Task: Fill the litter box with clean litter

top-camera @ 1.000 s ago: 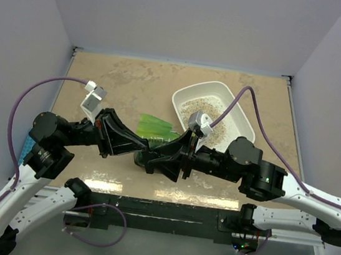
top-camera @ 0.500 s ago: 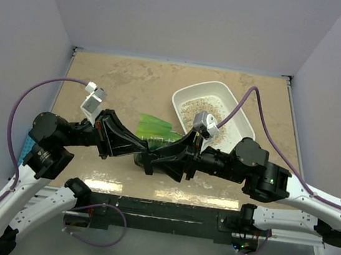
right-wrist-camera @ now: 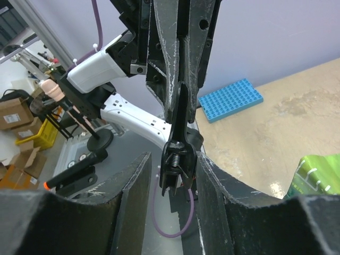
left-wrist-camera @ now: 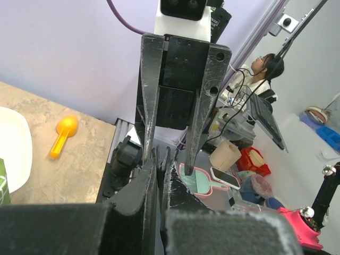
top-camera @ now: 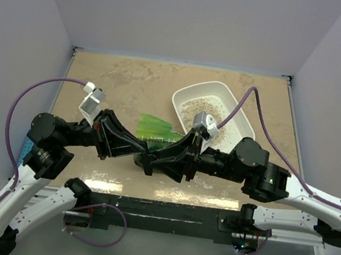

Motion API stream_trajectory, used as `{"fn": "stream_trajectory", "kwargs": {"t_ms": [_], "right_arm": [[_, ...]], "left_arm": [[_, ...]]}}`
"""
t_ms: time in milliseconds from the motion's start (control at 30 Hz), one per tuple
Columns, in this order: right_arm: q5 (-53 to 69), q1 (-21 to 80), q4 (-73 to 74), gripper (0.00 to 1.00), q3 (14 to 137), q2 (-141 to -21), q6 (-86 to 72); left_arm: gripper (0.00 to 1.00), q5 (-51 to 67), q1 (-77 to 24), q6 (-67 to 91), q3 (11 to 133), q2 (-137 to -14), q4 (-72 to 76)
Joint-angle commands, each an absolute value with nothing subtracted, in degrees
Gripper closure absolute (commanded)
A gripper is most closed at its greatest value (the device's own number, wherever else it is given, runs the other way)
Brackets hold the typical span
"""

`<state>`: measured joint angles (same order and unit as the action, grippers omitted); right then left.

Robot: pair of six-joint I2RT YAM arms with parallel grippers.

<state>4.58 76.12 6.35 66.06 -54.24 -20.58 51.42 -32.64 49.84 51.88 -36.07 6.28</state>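
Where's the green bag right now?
In the overhead view, the green bag lies near the middle of the table, just left of the white litter box, partly hidden under the arms.

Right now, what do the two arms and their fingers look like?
Both the left arm and right arm have white lower links and black upper joints. A purple cable loops to each white wrist camera. The fingers are black, tapered, scratched.

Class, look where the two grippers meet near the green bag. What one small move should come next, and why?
Probably close the right gripper onto the small black spring clip. The left gripper is shut on it, while the right fingers flank it with a sliver of gap showing, so it seems not yet gripped. The left should let go only afterwards.
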Motion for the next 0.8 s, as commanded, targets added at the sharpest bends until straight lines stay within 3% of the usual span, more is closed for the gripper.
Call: {"fn": "stream_trajectory", "kwargs": {"t_ms": [0, 33, 67, 100, 200, 233, 300, 400, 500, 767], "right_arm": [[6.68, 76.20, 3.34, 0.60, 65.83, -54.23, -21.27], [7.38, 76.29, 3.34, 0.63, 65.83, -54.40, -21.18], [7.30, 76.20, 3.34, 0.74, 65.92, -54.58, -21.09], [6.69, 76.29, 3.86, 1.00, 66.09, -54.84, -21.09], [5.19, 76.29, 3.78, 1.00, 66.18, -54.15, -21.27], [4.84, 76.29, 3.95, 1.00, 66.18, -53.88, -21.27], [3.00, 76.29, 5.09, 1.00, 66.36, -52.74, -21.09], [-0.25, 76.29, 8.59, 1.00, 67.50, -51.86, -19.95], [-4.81, 76.20, 13.16, 1.00, 69.60, -50.80, -18.55], [-13.97, 76.20, 25.39, 1.00, 77.95, -49.56, -12.14]], "left_arm": [[1.00, 52.47, -32.43, 50.27, 53.09, -35.60, 9.58], [1.00, 52.47, -32.43, 50.45, 53.00, -35.60, 9.84], [1.00, 52.47, -32.43, 50.62, 52.91, -35.60, 10.10], [1.00, 52.56, -32.43, 50.62, 52.82, -35.68, 10.28], [0.97, 52.65, -32.43, 50.45, 52.39, -35.68, 10.11], [0.76, 52.65, -32.43, 50.28, 52.30, -35.42, 9.67], [0.49, 52.38, -32.43, 47.91, 52.38, -35.07, 6.79], [0.30, 51.42, -32.43, 40.45, 53.78, -33.93, -1.10], [0.24, 49.05, -32.43, 32.36, 55.36, -33.75, -10.24], [0.22, 35.34, -32.43, 11.88, 55.29, -36.12, -27.32]]}}
